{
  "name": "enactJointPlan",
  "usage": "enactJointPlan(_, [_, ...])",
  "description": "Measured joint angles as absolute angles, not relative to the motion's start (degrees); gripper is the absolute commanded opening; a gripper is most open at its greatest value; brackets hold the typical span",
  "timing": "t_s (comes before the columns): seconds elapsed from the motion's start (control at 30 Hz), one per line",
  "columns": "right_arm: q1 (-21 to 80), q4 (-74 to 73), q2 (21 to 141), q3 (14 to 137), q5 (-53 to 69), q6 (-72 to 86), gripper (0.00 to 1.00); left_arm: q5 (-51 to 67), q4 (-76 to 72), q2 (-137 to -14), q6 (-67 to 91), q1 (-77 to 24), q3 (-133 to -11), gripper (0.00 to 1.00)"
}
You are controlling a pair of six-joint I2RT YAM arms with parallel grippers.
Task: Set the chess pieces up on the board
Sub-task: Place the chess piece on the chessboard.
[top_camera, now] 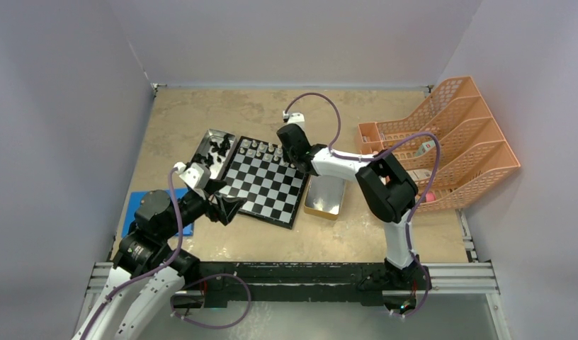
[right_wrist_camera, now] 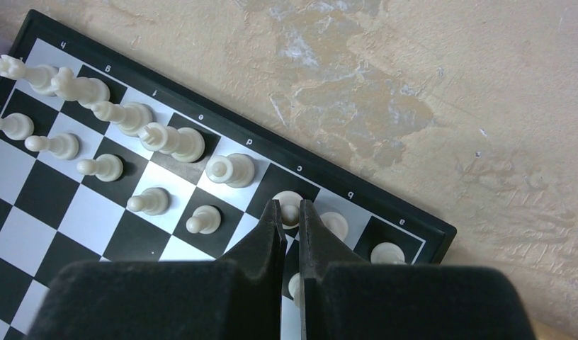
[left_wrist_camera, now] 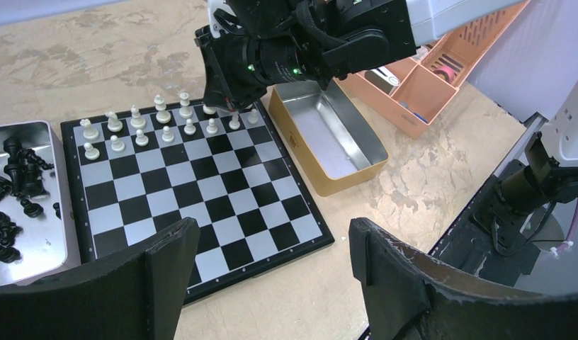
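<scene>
The board lies mid-table, and cream-white chess pieces fill its two far rows. Black chess pieces lie in a metal tray at the board's left. My right gripper points down at the far right corner of the board. In the right wrist view its jaws are shut on a white chess piece that stands on a back-row square. My left gripper hovers over the board's near left corner. In the left wrist view it stands open with nothing between its fingers.
A gold tin, its inside bare, sits against the board's right edge. An orange tiered rack stands at the far right. A blue pad lies by the left arm. Grey walls close in the table.
</scene>
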State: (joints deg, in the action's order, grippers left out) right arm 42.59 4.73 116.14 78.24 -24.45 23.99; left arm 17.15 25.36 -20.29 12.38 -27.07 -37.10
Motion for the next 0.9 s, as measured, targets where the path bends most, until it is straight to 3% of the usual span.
enactJointPlan(0.33, [42.59,4.97,116.42,78.24,-24.34,23.99,0.08,17.37,25.36,-20.29,12.38,-27.09,-37.1,0.78])
enactJointPlan(0.9, [42.59,2.37,117.8,81.06,-22.96,24.16,0.21,17.37,25.36,-20.29,12.38,-27.09,-37.1,0.78])
